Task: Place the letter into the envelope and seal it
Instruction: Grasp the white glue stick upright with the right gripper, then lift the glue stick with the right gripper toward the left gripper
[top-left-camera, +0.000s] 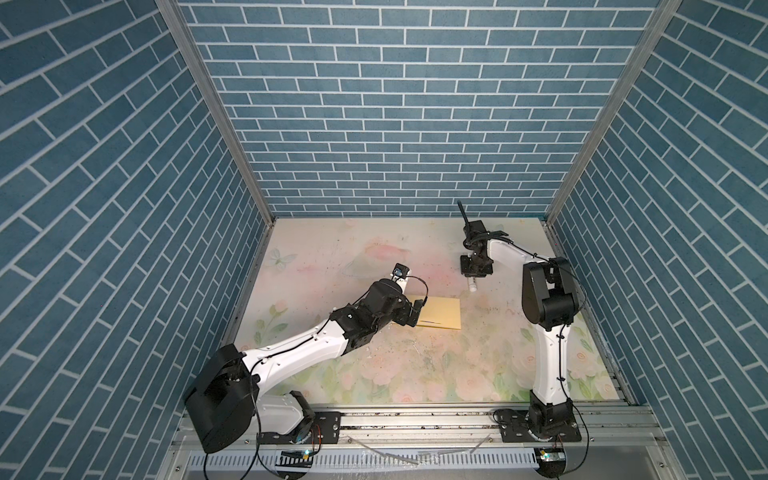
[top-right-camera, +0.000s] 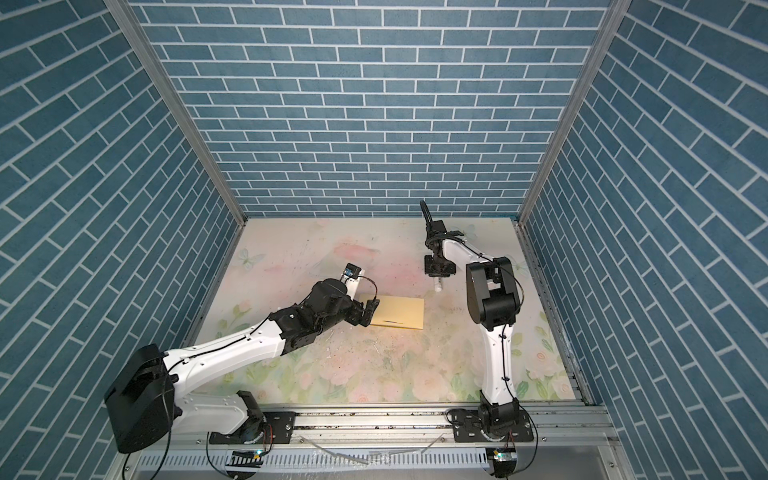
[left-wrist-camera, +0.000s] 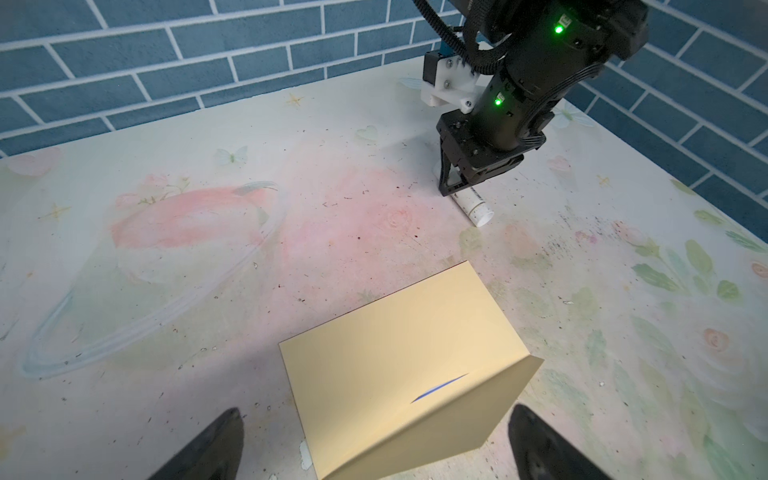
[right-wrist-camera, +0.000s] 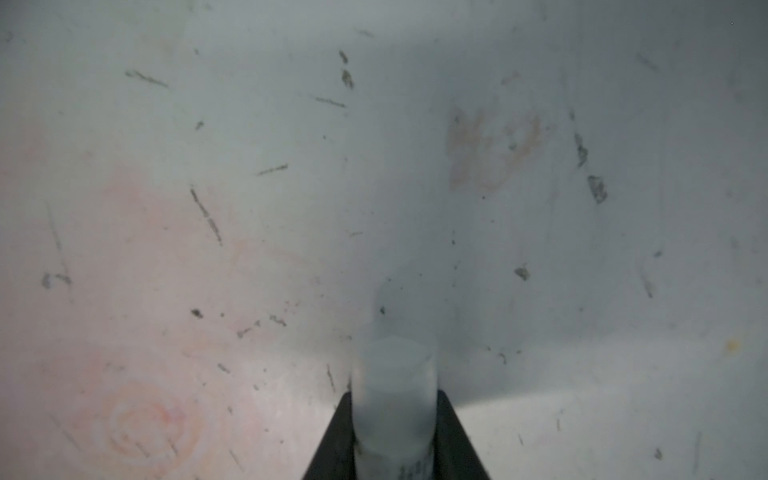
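Yellow-tan paper, the envelope (left-wrist-camera: 395, 353) lies flat near the middle of the floral table (top-left-camera: 415, 365), with a thin blue sliver of the letter (left-wrist-camera: 439, 388) showing at its slit. My left claw (left-wrist-camera: 376, 411) stands spread wide over its left end, gripping nothing. Well apart, farther back, my right claw (right-wrist-camera: 394, 399) pinches the white glue stick (left-wrist-camera: 473, 208) lying on the table.

A small white glue stick (top-left-camera: 472, 286) lies flat on the surface (top-left-camera: 374, 374) at about 2 o'clock from its middle, its length running roughly 12 to 6 in both top views; the surface bears a pale print of roses, butterflies and a ringed pink planet, flecked with dark scuffs; blue brick-patterned walls (top-left-camera: 395, 124) close it at 9, 12 and 3; a metal rail (top-left-camera: 415, 419) runs along 6.
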